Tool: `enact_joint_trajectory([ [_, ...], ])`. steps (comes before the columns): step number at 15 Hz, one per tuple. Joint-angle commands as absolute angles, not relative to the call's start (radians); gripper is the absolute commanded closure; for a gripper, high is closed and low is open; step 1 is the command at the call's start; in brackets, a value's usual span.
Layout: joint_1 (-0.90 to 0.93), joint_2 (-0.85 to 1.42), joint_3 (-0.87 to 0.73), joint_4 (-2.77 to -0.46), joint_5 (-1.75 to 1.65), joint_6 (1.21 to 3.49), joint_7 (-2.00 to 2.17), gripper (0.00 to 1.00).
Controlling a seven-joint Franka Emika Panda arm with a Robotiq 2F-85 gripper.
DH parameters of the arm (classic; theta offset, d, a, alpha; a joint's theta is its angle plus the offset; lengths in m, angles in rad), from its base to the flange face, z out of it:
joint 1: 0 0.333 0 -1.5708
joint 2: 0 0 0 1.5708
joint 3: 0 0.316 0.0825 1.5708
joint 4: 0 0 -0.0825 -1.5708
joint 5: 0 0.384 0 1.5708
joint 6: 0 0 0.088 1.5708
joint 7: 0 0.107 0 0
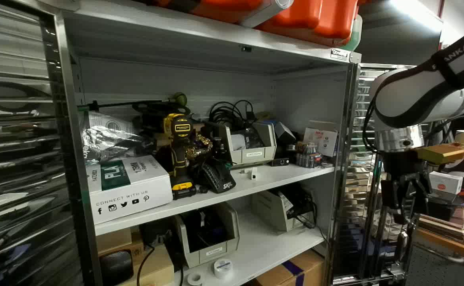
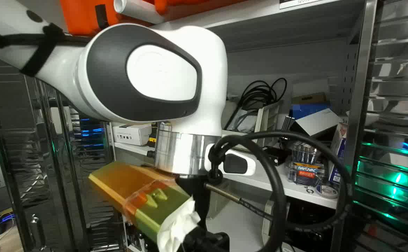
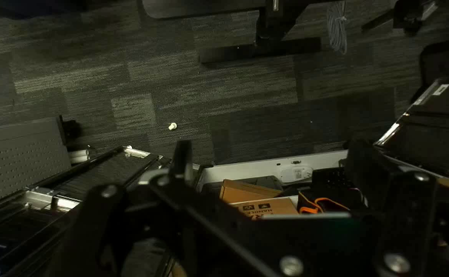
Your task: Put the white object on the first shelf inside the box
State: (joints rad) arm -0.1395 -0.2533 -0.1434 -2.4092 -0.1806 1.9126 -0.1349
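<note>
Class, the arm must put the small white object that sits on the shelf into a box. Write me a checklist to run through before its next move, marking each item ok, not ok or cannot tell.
1. Tool open and empty: ok; jaws apart, nothing held.
2. Small white object on the shelf: ok; it sits in front of a grey bin.
3. Tool lined up with it: not ok; the tool hangs outside the cabinet.
4. Wrist view showing the object: not ok; it shows mostly floor.
5. Target box known: cannot tell; the grey bin or the white carton could be meant.
</note>
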Motion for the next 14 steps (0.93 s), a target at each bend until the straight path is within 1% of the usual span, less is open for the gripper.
enact_joint_trajectory([
  [1, -0.138, -0.253, -0.144, -2.405, -0.181, 1.91, -0.135, 0.0],
  [14, -0.138, -0.238, -0.139, -2.393, -0.174, 1.921, -0.1, 0.0],
])
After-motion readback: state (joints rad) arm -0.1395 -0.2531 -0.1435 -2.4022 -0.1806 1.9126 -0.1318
